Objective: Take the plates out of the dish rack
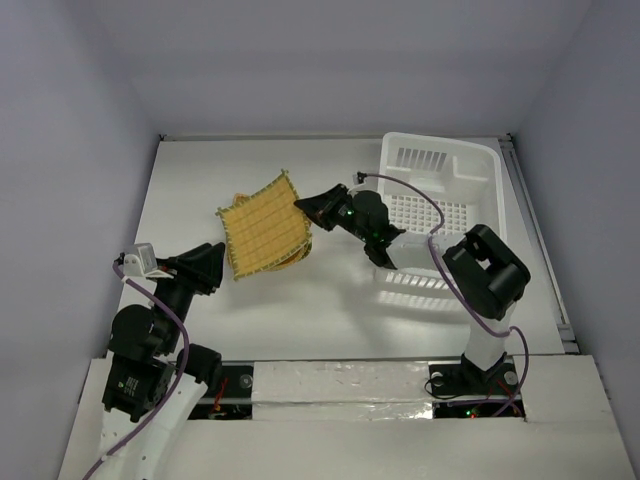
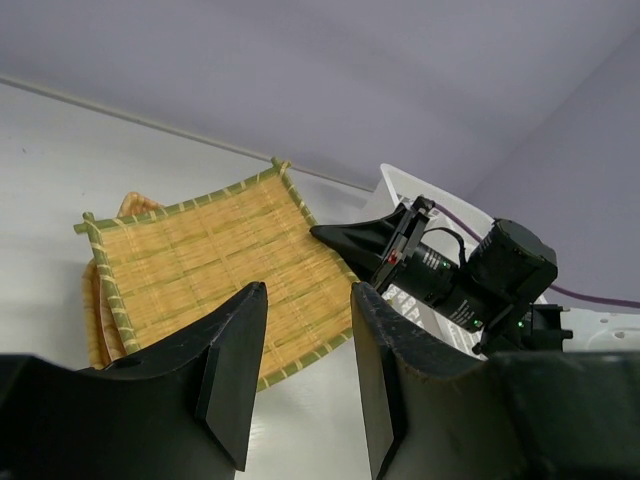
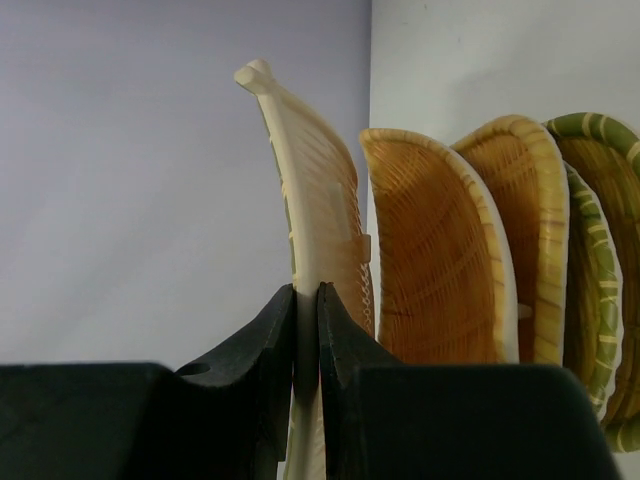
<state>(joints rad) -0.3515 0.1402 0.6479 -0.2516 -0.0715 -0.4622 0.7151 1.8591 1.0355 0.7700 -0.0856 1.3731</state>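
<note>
right pincer [image 1: 303,206] clamped on the right edge of one plate [image 1: 262,228], held tilted just above the other plates [image 1: 299,254] stacked on the worktop [image 1: 330,310], left of the dish rack [image 1: 480,170]. lowering it looks like the next move. left pincer [image 1: 215,265], fingers apart, sits near the stack's near-left corner.

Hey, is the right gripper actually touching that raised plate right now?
Touching. The right wrist view shows the right gripper pinched shut on the edge of the raised plate, with no gap on either side.
</note>
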